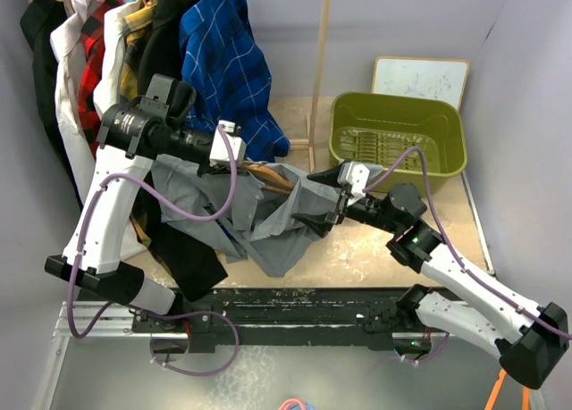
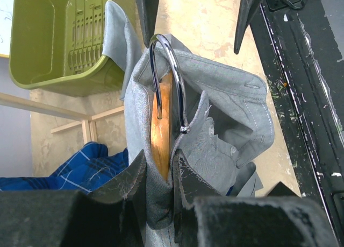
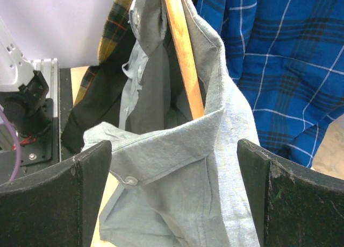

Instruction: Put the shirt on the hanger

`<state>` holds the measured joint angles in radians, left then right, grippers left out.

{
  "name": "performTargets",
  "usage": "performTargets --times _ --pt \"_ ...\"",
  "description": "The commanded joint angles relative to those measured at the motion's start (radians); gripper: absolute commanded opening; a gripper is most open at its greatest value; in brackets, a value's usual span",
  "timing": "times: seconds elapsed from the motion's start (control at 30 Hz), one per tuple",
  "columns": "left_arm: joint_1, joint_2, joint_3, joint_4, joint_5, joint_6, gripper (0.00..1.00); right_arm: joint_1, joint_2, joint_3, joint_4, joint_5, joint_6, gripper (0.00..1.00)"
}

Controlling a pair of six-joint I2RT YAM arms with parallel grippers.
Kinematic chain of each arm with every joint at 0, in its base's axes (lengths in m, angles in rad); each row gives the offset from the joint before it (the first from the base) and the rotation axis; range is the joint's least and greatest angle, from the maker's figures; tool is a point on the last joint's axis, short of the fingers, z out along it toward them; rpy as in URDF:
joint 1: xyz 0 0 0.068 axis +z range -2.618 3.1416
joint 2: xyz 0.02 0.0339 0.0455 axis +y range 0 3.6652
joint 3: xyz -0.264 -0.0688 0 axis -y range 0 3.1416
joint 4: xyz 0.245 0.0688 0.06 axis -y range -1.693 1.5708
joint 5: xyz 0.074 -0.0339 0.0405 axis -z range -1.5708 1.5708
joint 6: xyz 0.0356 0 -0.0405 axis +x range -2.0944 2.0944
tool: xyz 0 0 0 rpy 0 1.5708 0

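Your left gripper point(image 2: 160, 174) pinches the hanger point(image 2: 161, 123) and the shirt point(image 2: 226, 96) together. Your right gripper point(image 3: 172, 155) has its jaws wide apart, with the shirt's cloth between them.

Top external view: above and behind the arm bases, looking down on the table point(image 1: 362, 260). Both wrist views: close range, facing the hanger point(image 2: 161, 123) and shirt point(image 3: 188, 166) from opposite ends. All three views share these.

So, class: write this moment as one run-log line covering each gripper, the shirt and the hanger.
left gripper: shut on hanger through shirt | right gripper: open, straddling shirt | shirt: bunched over hanger
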<state>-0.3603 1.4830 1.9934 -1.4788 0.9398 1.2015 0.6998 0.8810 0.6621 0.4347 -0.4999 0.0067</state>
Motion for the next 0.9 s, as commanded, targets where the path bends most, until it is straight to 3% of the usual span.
performTargets --times 0.0,0.2,0.43,0.7,0.87 --pt "0.005 -0.020 0.019 -0.022 0.060 0.094 0.00 0.001 0.048 0.054 -0.093 -0.003 -0.100 1.00" --pt "0.005 -0.027 0.010 -0.068 0.074 0.152 0.00 0.002 0.082 0.080 -0.145 -0.010 -0.156 0.95" --pt "-0.001 -0.024 0.007 -0.069 0.108 0.157 0.00 0.001 0.160 0.136 -0.163 0.001 -0.179 0.74" --pt "-0.003 -0.008 -0.015 -0.046 0.124 0.153 0.00 0.002 0.204 0.197 -0.091 -0.050 -0.104 0.29" --pt "-0.008 0.000 -0.017 -0.033 0.128 0.143 0.00 0.001 0.232 0.226 -0.090 -0.071 -0.066 0.26"
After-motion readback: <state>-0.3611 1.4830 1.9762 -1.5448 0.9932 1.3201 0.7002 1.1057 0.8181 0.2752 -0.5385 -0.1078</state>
